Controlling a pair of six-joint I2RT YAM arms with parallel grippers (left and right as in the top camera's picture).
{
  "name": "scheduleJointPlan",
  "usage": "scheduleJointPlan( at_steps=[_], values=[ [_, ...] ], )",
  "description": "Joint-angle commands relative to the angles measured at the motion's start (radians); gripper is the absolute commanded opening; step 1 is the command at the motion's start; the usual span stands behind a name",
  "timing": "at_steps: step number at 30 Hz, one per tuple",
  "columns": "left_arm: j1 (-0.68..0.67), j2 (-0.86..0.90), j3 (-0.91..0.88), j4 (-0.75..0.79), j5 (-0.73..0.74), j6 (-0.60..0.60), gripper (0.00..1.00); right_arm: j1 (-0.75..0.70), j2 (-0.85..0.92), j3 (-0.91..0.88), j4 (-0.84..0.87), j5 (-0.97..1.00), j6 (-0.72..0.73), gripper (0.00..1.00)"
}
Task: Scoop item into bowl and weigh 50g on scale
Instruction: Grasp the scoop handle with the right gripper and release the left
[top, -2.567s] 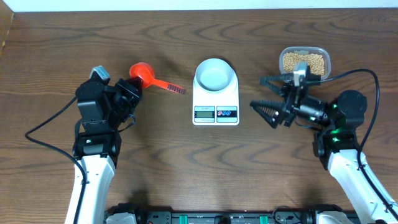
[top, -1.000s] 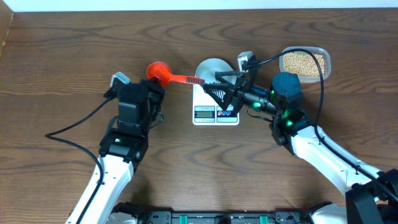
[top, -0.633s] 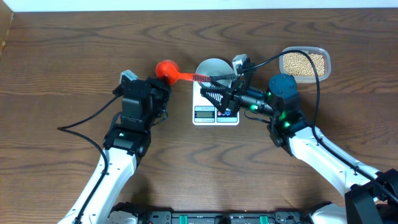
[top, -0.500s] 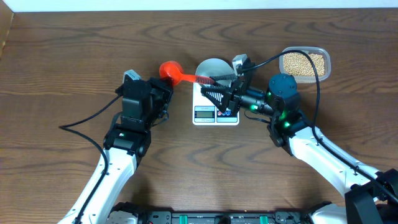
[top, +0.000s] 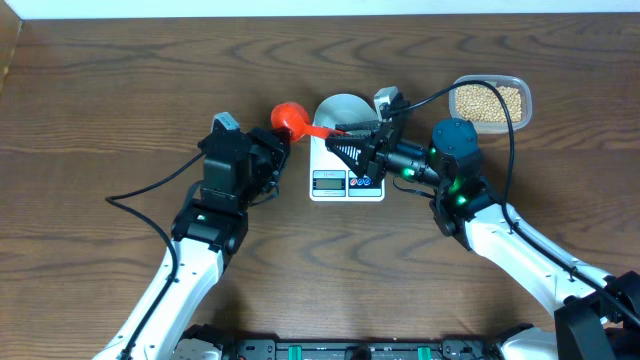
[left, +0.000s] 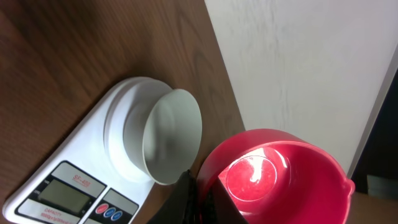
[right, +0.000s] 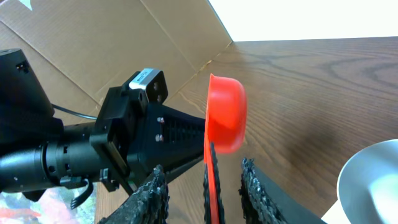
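A red scoop (top: 291, 117) hangs in the air beside the scale (top: 347, 176), and my left gripper (top: 281, 137) is shut on the rim of its cup (left: 280, 174). The scoop's handle (right: 211, 180) reaches right between the jaws of my right gripper (top: 334, 137), which stand either side of it with a gap on both sides. The pale bowl (top: 343, 108) sits empty on the white scale (left: 81, 180). The tan beans (top: 488, 98) lie in a clear tub at the back right. In the right wrist view the scoop's cup (right: 225, 118) is seen from outside.
The clear tub (top: 522, 88) stands right of the scale, behind my right arm (top: 455, 150). My left arm (right: 124, 143) fills the left of the right wrist view, with a cardboard box (right: 124, 37) behind it. A cable (top: 150, 185) trails left across the brown table.
My left arm has carried the scoop rightward until its handle lies between the right gripper's fingers. The right jaws have narrowed around the handle. Bowl and scale have stayed put.
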Motion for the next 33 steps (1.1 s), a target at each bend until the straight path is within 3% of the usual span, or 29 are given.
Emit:
scheduleJointPlan(
  at_steps=[1, 8, 21, 26, 33],
  values=[
    [-0.008, 0.002, 0.014, 0.003, 0.012, 0.031, 0.07, 0.004, -0.001, 0.018, 0.000, 0.011, -0.008, 0.35],
    [-0.008, 0.002, 0.014, 0.003, 0.013, 0.080, 0.07, 0.004, -0.001, 0.018, -0.004, 0.019, -0.008, 0.23],
    [-0.008, 0.002, 0.014, 0.059, 0.013, 0.154, 0.07, 0.004, -0.001, 0.018, -0.027, 0.019, -0.024, 0.22],
    [-0.008, 0.002, 0.014, 0.077, 0.013, 0.166, 0.07, 0.004, -0.001, 0.018, -0.030, 0.018, -0.024, 0.16],
    [-0.008, 0.002, 0.014, 0.054, 0.024, 0.212, 0.07, 0.004, -0.001, 0.018, -0.030, 0.018, -0.023, 0.24]
  ],
)
